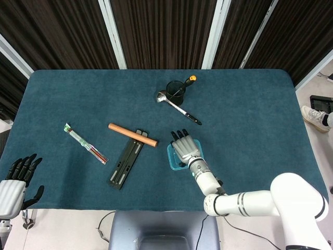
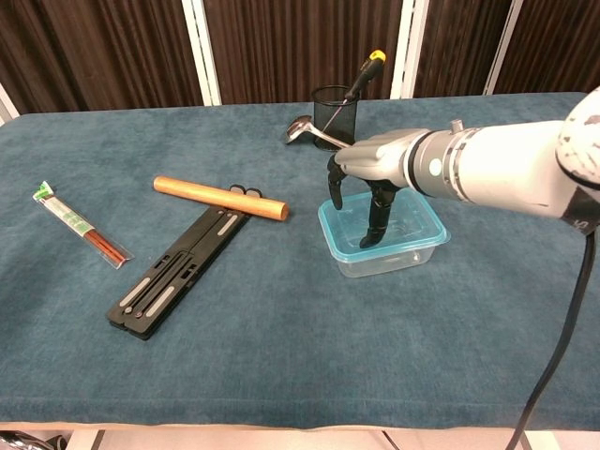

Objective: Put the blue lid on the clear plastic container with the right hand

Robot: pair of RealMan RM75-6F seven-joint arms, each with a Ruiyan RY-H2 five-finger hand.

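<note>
While the right hand (image 2: 373, 178) hangs over the clear plastic container (image 2: 384, 237), its dark fingers (image 2: 378, 217) point down, apart, and touch the blue lid (image 2: 330, 228), which sits on the container. The box is see-through, with a turquoise rim around its top, and stands near the middle of the table (image 2: 281, 337). The left hand (image 1: 14, 187) rests at the table's near left corner, fingers spread, holding nothing.
</note>
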